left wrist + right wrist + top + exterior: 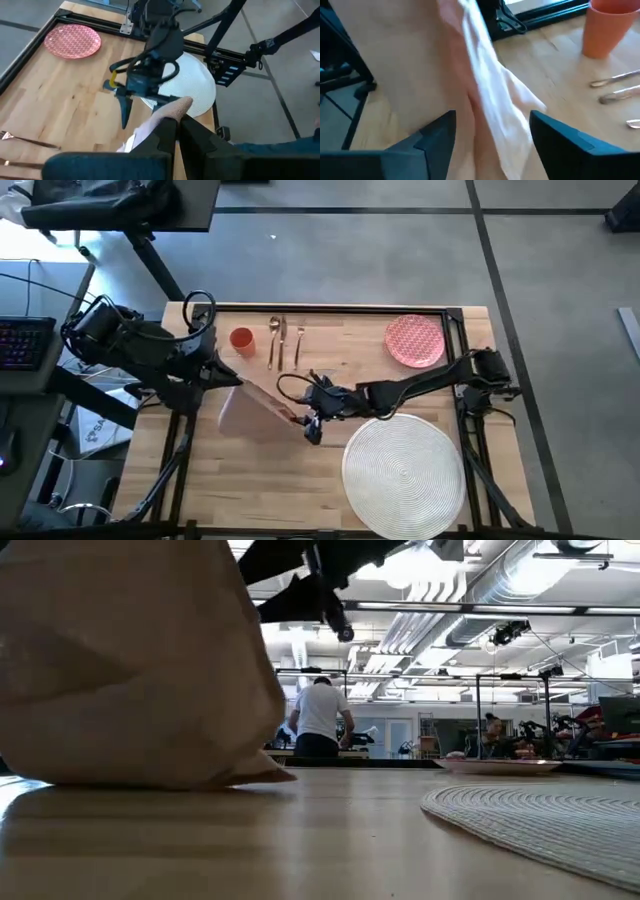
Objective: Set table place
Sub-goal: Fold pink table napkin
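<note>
Your left gripper [177, 131] is pinching the beige-pink napkin [252, 412] with its fingers closed on the cloth, holding one edge up over the middle-left of the table [250, 490]; the rest of the napkin is draping down and resting on the wood, as the low view shows. Your right gripper [312, 423] is hovering just beside the napkin's far end with its fingers [437, 132] spread wide; the cloth is lying between them but they are not closing on it. The round white placemat [405, 473] is sitting at the near right of the table, partly under your right arm; the red-patterned plate [415, 340] is lying at the far right, well apart from the placemat. The orange cup [241, 338] is standing at the far edge, just beside the gold cutlery [284, 340], which is lying in a row. In the room beyond, a person [320, 720] is standing with their back turned.
</note>
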Controlling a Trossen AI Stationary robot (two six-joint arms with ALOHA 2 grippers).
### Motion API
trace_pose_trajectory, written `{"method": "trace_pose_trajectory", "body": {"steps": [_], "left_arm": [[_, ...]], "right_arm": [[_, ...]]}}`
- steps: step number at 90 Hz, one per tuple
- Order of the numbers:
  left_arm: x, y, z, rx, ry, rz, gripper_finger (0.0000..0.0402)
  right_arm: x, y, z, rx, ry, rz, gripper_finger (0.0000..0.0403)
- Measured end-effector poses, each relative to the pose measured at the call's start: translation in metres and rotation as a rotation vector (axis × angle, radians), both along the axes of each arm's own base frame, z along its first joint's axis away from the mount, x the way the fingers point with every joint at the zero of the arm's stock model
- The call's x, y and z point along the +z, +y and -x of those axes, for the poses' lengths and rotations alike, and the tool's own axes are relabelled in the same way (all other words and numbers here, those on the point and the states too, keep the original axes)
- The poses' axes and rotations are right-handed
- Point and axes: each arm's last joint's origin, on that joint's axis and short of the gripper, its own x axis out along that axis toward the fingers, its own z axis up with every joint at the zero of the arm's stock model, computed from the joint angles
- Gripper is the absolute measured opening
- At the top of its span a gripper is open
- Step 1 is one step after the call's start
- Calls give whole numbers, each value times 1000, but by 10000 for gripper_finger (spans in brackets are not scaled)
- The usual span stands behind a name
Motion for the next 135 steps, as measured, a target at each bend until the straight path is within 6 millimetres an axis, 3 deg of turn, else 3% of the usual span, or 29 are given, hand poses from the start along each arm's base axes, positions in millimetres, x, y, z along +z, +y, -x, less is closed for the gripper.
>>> {"method": "trace_pose_trajectory", "body": {"steps": [20, 31, 39, 43, 66, 79, 89, 104, 117, 135], "left_arm": [[0, 0, 0, 4, 3, 8, 0], [0, -1, 0, -12, 6, 47, 0], [2, -4, -1, -45, -8, 95, 0], [4, -6, 0, -60, -20, 115, 0], [7, -12, 8, -81, -37, 155, 0], [14, -12, 11, -88, -112, 168, 0], [22, -13, 13, -119, -192, 168, 0], [26, -13, 14, -137, -237, 157, 0], [26, -13, 14, -152, -232, 163, 0], [24, -13, 15, -150, -207, 147, 0]], "right_arm": [[-27, -13, -34, -75, 27, 28, 173], [-31, -26, -49, -122, 29, 31, 110], [-13, -37, -54, -156, 23, 28, 31], [0, -42, -54, -158, 34, 57, 14], [84, -54, -34, -82, 254, 364, 0], [121, -48, -7, 1, 334, 353, 0], [141, -27, 9, 168, 294, 274, 0], [136, -1, 15, 307, 329, 224, 0], [131, 5, 16, 278, 362, 239, 0], [95, 4, 7, 234, 416, 208, 0]]}}
